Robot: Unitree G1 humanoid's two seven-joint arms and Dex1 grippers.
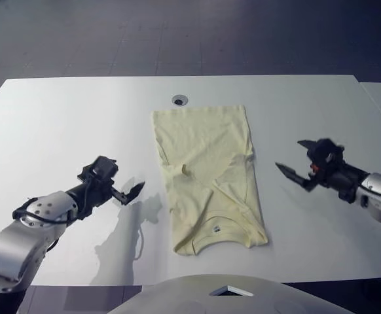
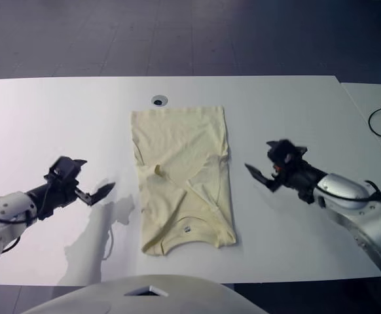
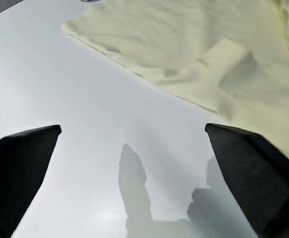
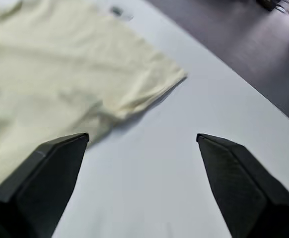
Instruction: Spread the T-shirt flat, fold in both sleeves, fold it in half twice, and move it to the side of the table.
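The left pincer (image 1: pixel 130 191) hung wide open over the bare table (image 1: pixel 59 118), well apart from the shirt's left edge. Mid-table lay the pale yellow T-shirt (image 1: pixel 207 176), a long narrow strip with its sleeves turned in, collar nearest the robot, hem beside the cable hole (image 1: pixel 179 100). The right pincer (image 1: pixel 289 156) was likewise spread wide, off the right edge. The cloth looked light, limp and likely to slide on the smooth top; pinching all layers at the two near corners seemed the safest hold.

Head stereo pair looking down over table (image 1: pixel 59 131); wrist cameras close.
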